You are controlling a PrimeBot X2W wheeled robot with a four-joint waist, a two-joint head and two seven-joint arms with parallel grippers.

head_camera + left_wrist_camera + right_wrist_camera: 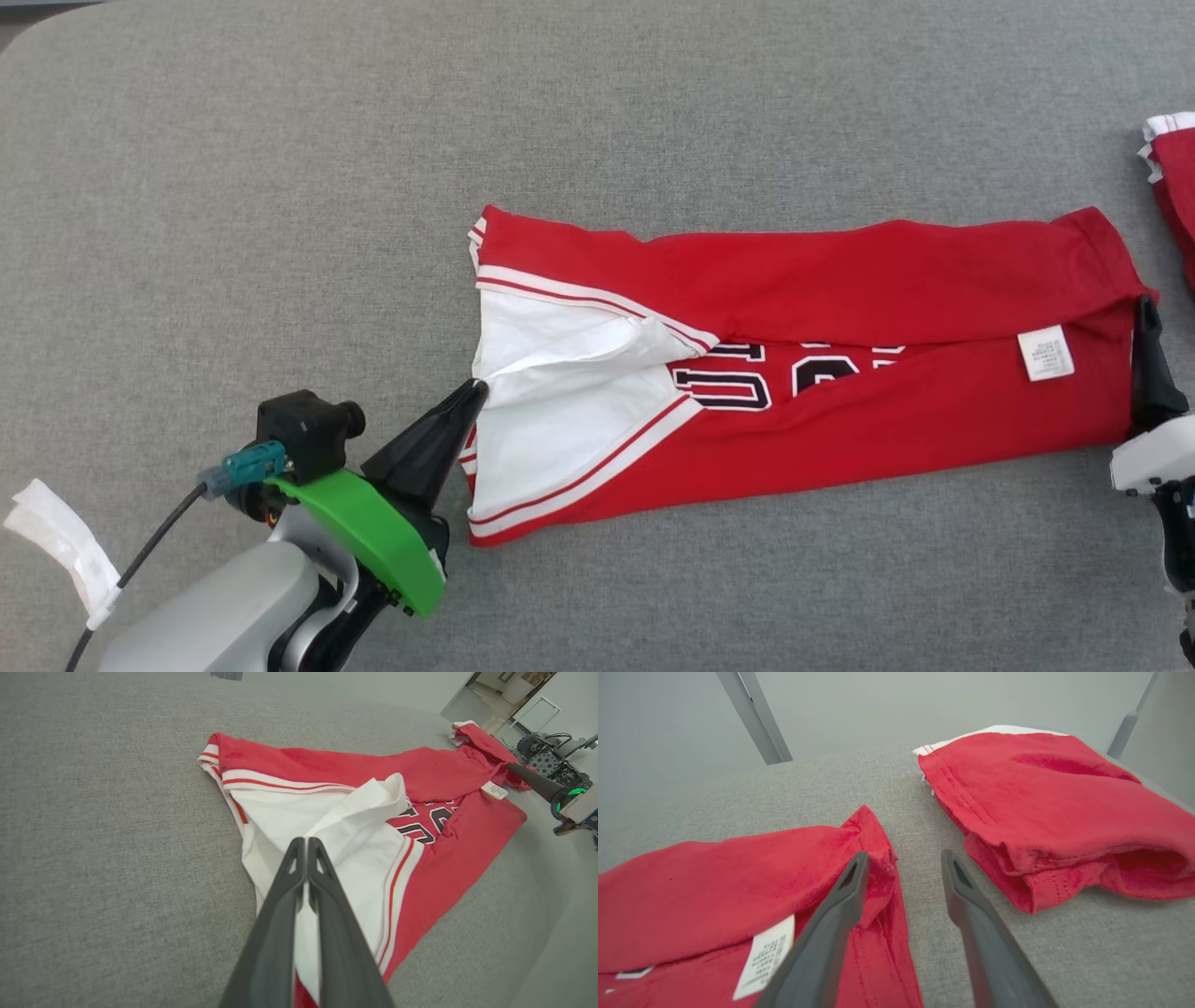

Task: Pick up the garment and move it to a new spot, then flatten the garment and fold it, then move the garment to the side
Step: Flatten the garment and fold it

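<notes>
Head view — garment [840,280] on grey surface [280,187], left gripper [479,386] apparently pinching it

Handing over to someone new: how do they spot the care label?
On the grey table lies a long red garment. Near its end by the right gripper sits the care label, a small printed white rectangle, unlike the broad white panel at the other end.

Your surface: one grey fabric-covered table [280,187]. On it you have a red-and-white garment [840,280], folded lengthwise. A second red garment [1178,187], folded, lies near its labelled end, not touching.
</notes>
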